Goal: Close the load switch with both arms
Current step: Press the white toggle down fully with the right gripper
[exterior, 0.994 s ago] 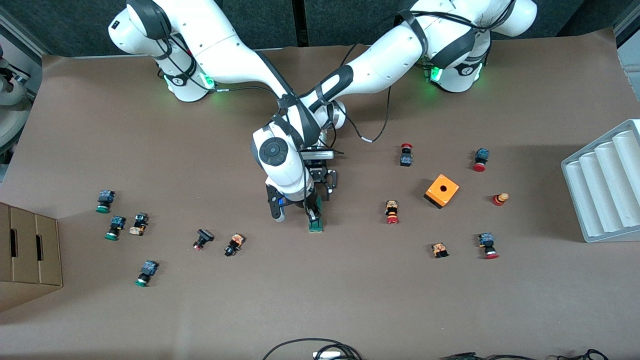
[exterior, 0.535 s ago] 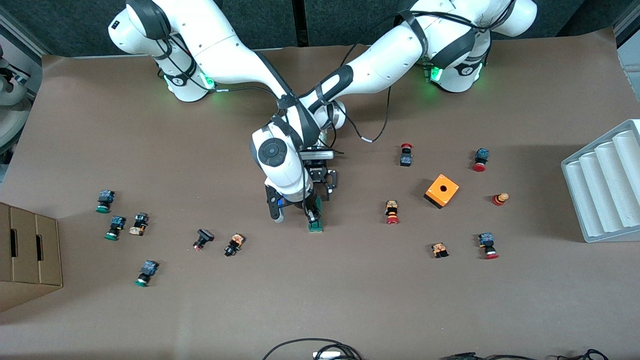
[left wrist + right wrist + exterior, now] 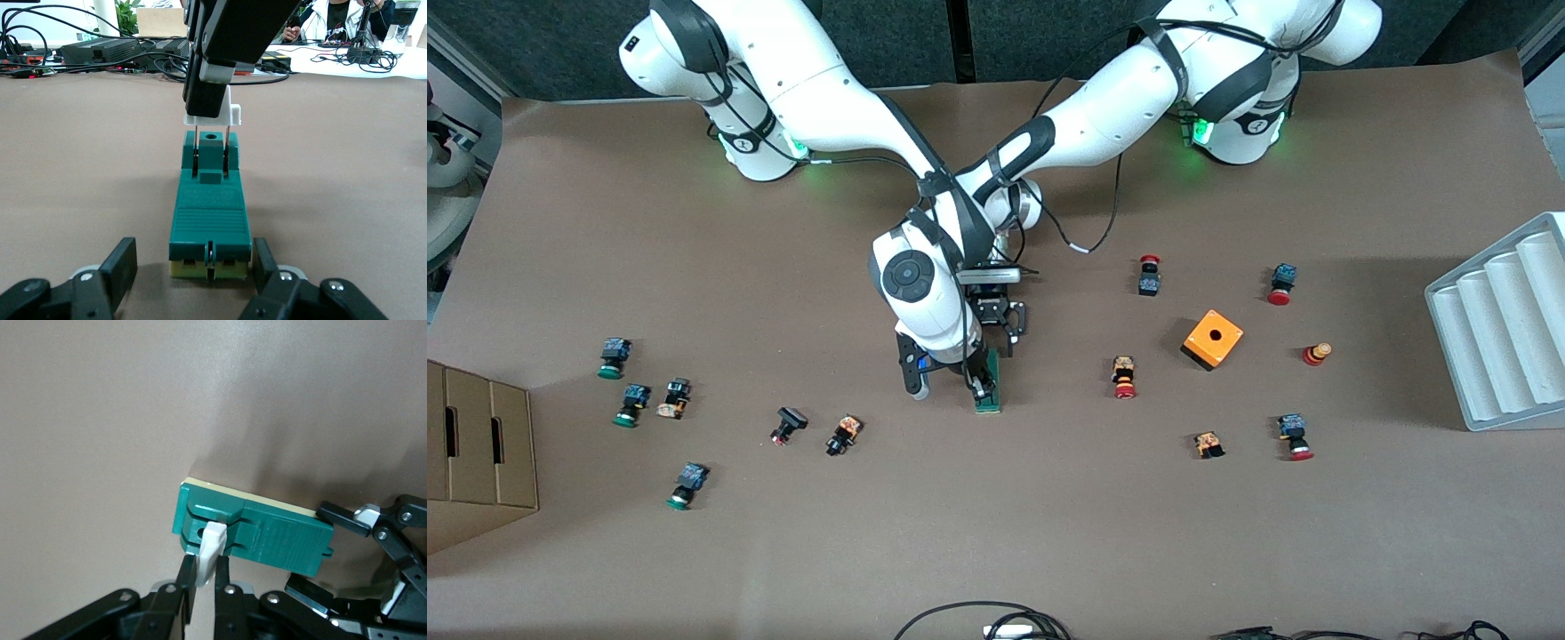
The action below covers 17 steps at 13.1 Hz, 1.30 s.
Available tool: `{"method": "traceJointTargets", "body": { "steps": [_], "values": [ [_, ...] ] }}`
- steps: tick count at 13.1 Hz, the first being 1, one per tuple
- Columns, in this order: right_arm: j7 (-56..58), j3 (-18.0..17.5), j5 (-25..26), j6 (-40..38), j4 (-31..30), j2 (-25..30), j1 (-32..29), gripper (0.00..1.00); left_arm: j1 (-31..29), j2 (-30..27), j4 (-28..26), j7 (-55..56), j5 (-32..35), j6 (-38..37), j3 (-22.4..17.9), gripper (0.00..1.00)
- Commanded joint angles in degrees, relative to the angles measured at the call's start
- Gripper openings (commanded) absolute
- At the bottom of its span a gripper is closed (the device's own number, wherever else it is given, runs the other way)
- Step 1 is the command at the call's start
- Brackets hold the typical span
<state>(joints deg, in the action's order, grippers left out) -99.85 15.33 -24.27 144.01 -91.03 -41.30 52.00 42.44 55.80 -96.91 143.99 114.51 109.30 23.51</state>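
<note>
The load switch [image 3: 988, 397], a narrow dark-green block [image 3: 210, 213] on a cream base, lies mid-table. At its end nearer the front camera its white lever [image 3: 212, 547] stands tilted up. My right gripper [image 3: 980, 380] comes down from above and is shut on that lever [image 3: 223, 117], one finger on each flat face [image 3: 203, 570]. My left gripper [image 3: 997, 358] lies low at the switch's other end, nearer the robots. It is open around the green body [image 3: 195, 257], with its fingers [image 3: 265, 263] flanking both sides. The two arms cross above the switch.
Push buttons lie scattered: several [image 3: 1124, 377] toward the left arm's end, several [image 3: 843, 435] [image 3: 787, 425] toward the right arm's end. An orange box with a hole [image 3: 1213, 339], a white ribbed rack [image 3: 1503, 320], a cardboard box [image 3: 476, 453] and cables [image 3: 987, 622] also show.
The right arm's wrist has shifted slightly toward its own end of the table while still gripping the lever. The switch and the left gripper have stayed put.
</note>
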Motion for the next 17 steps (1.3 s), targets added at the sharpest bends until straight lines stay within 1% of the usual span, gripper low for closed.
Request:
{"method": "traceJointTargets", "body": {
  "steps": [1, 5, 10, 11, 13, 17],
  "values": [
    [1.59, 0.93, -1.48, 0.22, 3.66, -2.2, -1.11, 0.15, 0.97, 0.81, 1.38, 0.15, -0.87, -0.58, -0.31, 0.78],
    [1.5, 0.93, -1.48, -0.13, 6.47, -4.92, -1.9, 0.16, 0.89, 0.81, 1.38, 0.15, -0.87, -0.58, -0.31, 0.78],
    [1.5, 1.19, -1.57, -0.13, 8.06, -6.33, -2.42, 0.17, 0.89, 0.81, 1.38, 0.15, -0.87, -0.58, -0.31, 0.78],
    [1.41, 1.28, -1.57, -0.13, 8.76, -6.77, -2.6, 0.17, 0.89, 0.81, 1.38, 0.15, -0.87, -0.58, -0.31, 0.79],
    [1.5, 1.28, -1.83, -0.13, 9.64, -7.56, -3.22, 0.23, 0.89, 0.81, 1.38, 0.15, -0.87, -0.58, -0.31, 0.78],
    [1.5, 1.37, -2.01, 0.04, 9.99, -8.0, -3.31, 0.23, 0.89, 0.89, 1.38, 0.06, -0.78, -0.58, -0.31, 0.79]
  ]
}}
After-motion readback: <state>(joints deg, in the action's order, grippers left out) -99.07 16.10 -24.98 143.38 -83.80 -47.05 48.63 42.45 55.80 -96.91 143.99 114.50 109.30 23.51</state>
